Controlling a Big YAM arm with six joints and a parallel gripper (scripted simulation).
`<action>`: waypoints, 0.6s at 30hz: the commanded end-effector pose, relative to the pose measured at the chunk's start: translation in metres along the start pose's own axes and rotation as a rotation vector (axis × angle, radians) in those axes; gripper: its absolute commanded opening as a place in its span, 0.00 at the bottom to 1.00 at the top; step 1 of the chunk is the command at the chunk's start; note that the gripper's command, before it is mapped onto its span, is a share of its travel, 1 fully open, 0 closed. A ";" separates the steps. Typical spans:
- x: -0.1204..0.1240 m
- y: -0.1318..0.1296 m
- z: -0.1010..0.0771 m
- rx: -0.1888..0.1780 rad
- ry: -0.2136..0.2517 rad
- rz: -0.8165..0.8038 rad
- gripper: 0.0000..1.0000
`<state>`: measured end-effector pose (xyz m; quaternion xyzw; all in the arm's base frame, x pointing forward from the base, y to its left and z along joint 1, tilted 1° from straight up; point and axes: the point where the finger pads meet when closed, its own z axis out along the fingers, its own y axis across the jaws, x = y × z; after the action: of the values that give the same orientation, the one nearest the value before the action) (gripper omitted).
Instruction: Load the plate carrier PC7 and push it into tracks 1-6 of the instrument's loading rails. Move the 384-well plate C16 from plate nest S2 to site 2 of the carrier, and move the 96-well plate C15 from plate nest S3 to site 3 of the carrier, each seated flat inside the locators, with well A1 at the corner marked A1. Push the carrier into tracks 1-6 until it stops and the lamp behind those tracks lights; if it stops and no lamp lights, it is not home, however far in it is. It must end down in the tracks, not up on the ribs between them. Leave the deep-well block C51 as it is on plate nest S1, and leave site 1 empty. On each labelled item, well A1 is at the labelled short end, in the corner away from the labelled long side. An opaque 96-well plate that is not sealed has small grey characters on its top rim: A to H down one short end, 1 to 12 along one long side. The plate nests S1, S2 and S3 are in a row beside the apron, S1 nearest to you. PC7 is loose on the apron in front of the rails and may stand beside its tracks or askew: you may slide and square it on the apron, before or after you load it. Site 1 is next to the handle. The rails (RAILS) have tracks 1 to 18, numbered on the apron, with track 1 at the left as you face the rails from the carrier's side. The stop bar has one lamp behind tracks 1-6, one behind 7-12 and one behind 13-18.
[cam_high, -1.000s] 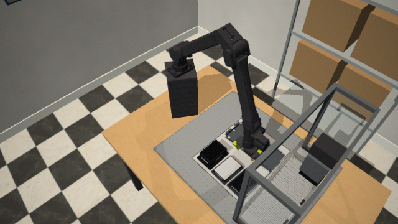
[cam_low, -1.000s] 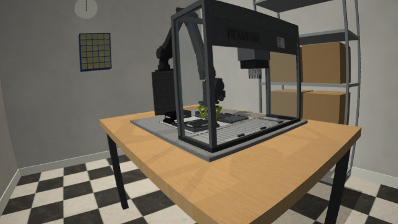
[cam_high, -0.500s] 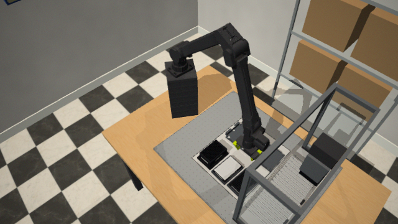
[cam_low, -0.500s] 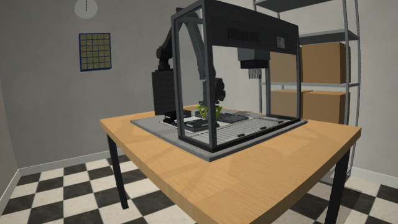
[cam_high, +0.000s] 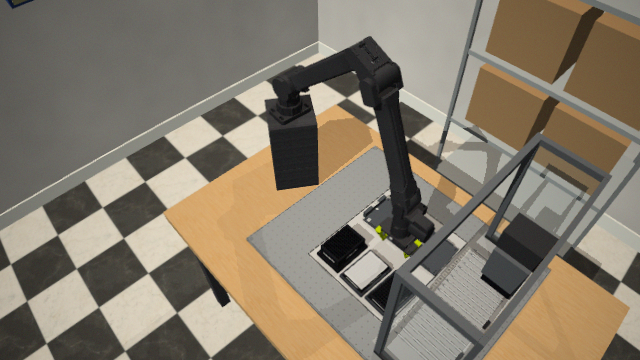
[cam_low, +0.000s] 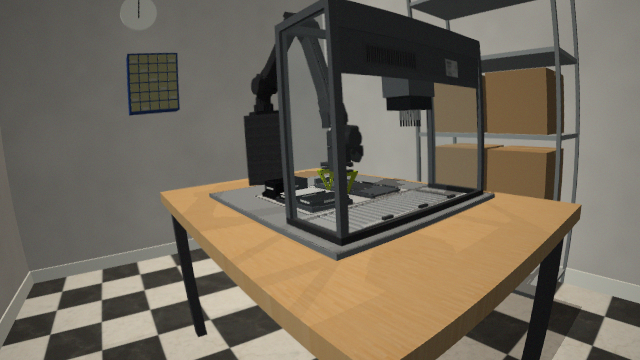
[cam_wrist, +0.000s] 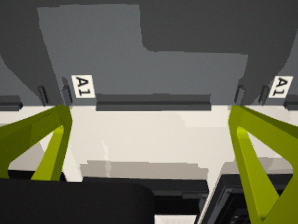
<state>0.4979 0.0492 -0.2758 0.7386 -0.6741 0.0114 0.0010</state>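
My gripper (cam_high: 398, 239) is open and empty, its yellow-green fingers low over the seam between the carrier and the plate nests; it also shows in the exterior view (cam_low: 339, 180). The dark grey carrier PC7 (cam_high: 430, 250) lies on the apron, partly hidden by my arm. In the wrist view its deck (cam_wrist: 153, 36) fills the top, with two A1 marks (cam_wrist: 83, 86) (cam_wrist: 281, 87), and my fingers frame the white nest base. The black deep-well block C51 (cam_high: 342, 245), the white-topped plate C16 (cam_high: 366, 270) and the black plate C15 (cam_high: 382, 292) sit in the nest row.
The instrument's grey frame (cam_high: 500, 210) stands over the ribbed rails (cam_high: 450, 295), with a dark pipetting head (cam_high: 520, 255) inside. The arm's tall black base block (cam_high: 295, 145) stands at the mat's far edge. Shelving with cardboard boxes (cam_high: 550, 65) is behind the table.
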 end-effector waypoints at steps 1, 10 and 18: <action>-0.018 -0.015 0.001 0.024 -0.016 0.000 1.00; -0.021 -0.015 0.001 0.024 -0.016 0.004 1.00; -0.024 -0.014 0.001 0.023 -0.016 0.008 1.00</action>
<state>0.4981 0.0545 -0.2759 0.7358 -0.6771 0.0117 0.0005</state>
